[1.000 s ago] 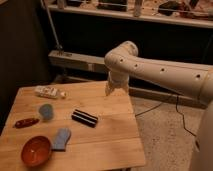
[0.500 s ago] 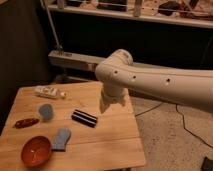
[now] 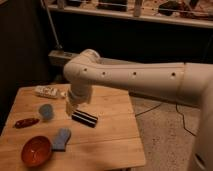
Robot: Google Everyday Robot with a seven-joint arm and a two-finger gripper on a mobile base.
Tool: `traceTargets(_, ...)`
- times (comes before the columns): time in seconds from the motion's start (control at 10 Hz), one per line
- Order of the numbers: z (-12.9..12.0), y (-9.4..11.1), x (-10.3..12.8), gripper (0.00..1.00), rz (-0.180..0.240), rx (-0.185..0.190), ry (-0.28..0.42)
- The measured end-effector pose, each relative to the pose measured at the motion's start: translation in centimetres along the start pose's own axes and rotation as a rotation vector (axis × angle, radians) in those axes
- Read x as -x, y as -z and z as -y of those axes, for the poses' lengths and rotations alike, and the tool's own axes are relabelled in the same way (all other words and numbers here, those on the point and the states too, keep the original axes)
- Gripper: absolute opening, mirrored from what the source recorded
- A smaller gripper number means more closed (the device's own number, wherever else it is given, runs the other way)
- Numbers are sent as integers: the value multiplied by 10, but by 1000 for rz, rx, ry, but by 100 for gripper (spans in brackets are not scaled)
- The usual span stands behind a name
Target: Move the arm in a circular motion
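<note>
The cream-white tubular arm (image 3: 135, 80) is mid-circle; its pale gripper (image 3: 70, 108) (carrying nothing) hangs above the wooden tabletop (image 3: 112, 137); next, continue the arc.

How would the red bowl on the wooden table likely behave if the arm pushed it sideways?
The red bowl looks shallow and wide, so it would probably slide rather than tip. Sitting near the table edge, it might drop off. The pincer hangs above the dark bar, apart from the bowl.
</note>
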Motion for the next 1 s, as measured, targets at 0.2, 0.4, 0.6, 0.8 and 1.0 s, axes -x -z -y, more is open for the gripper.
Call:
traceTargets(0.2,39,-9,33,65,14,-15,12)
traceTargets(0.4,97,-6,45,65,34,-51,-80)
traceTargets(0.6,138,-1,36,65,41,-75,-195)
traceTargets(0.8,167,5,7,65,14,-83,-334)
traceTargets(1.0,171,5,-13,65,-34,-74,-404)
